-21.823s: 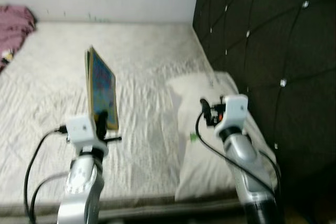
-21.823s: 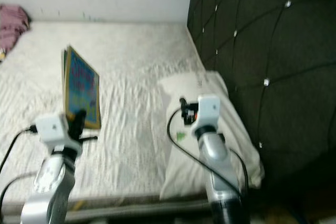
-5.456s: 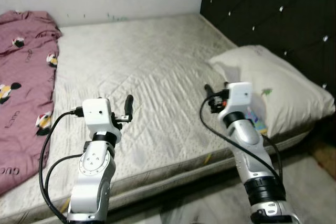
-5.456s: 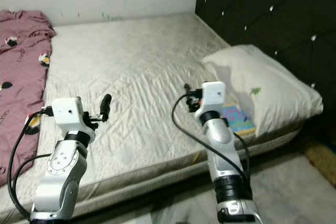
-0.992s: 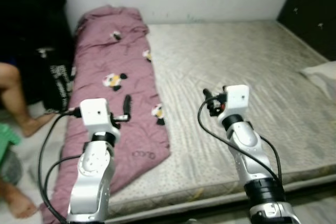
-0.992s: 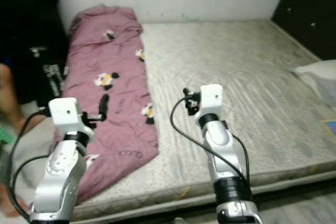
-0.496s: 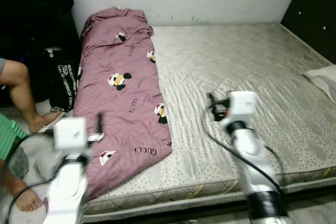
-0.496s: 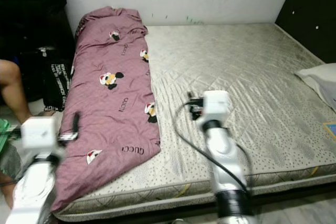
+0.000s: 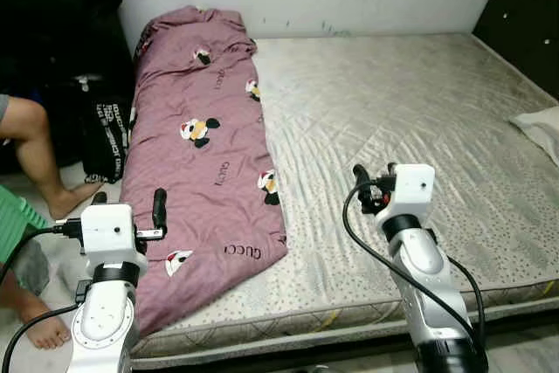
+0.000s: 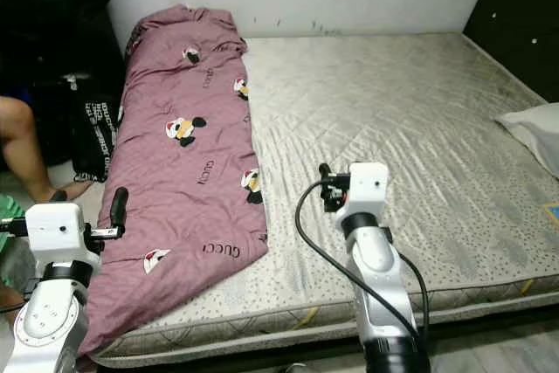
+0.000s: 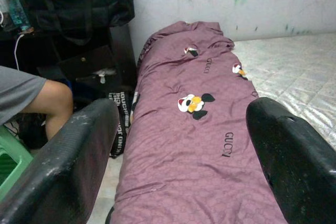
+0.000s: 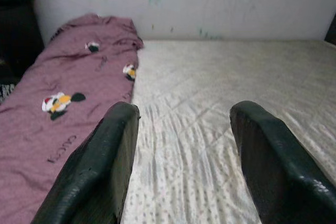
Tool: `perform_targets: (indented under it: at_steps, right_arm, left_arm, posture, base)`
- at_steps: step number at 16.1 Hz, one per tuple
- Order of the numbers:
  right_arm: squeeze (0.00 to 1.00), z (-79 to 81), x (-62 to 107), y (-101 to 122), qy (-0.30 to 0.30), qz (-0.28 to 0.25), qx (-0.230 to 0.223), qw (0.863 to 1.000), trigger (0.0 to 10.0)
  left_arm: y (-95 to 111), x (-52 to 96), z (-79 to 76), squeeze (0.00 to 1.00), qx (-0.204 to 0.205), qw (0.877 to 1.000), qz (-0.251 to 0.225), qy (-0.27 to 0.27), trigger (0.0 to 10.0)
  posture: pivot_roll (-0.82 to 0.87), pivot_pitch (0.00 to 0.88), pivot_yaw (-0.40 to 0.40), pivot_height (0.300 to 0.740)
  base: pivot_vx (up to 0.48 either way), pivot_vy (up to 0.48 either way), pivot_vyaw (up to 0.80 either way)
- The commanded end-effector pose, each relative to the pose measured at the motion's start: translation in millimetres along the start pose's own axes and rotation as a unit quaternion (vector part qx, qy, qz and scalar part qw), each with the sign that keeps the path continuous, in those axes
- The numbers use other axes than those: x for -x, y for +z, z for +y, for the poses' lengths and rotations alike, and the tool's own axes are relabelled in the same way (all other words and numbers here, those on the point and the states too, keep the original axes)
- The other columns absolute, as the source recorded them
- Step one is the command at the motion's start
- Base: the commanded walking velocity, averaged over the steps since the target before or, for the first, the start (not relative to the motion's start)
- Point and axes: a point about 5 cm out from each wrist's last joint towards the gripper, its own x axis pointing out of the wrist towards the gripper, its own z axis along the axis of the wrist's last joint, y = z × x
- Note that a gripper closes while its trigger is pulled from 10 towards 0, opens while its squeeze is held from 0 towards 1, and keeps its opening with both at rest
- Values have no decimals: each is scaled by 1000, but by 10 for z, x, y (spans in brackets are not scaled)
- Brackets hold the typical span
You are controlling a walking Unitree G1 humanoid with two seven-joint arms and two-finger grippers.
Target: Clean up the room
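Note:
A maroon blanket printed with cartoon mice lies lengthwise along the left side of the grey quilted mattress, its near end hanging over the front corner. My left gripper is open beside the blanket's near left edge, with nothing between its fingers. In the left wrist view the blanket stretches away ahead. My right gripper is open and empty above the bare mattress near the front, just right of the blanket. The right wrist view has blanket and mattress ahead.
A person's bare leg and a green stool are at the left, with a black bag against the bed. A white pillow lies at the right edge below the dark headboard.
The head view has swung left from the pillow end to the blanket end. The book held long ago has left my left gripper. My left arm is now at the lower left of the view.

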Motion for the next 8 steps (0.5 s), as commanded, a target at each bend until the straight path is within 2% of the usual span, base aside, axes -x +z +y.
perform_targets:
  at_steps: [1, 3, 8]
  right_arm:
    - [0, -29, 27, 10, -5, 4, 3, 1000, 10000]
    - [0, -46, 33, -13, -10, 13, 1, 1000, 10000]
    - [0, -57, 46, -11, -12, 20, -3, 1000, 10000]
  left_arm:
    - [-16, 19, -3, 0, -6, 1000, 1, -5, 10000]
    - [-32, 12, -17, 0, 13, 1000, 10, -12, 10000]
    - [20, -35, -70, 0, 10, 1000, -3, -22, 10000]
  posture:
    - [-13, 36, -23, 740]
    - [-16, 34, -24, 740]
    - [-24, 40, -23, 740]
  base:
    - [0, 0, 0]
    - [0, 0, 0]
    - [0, 0, -698]
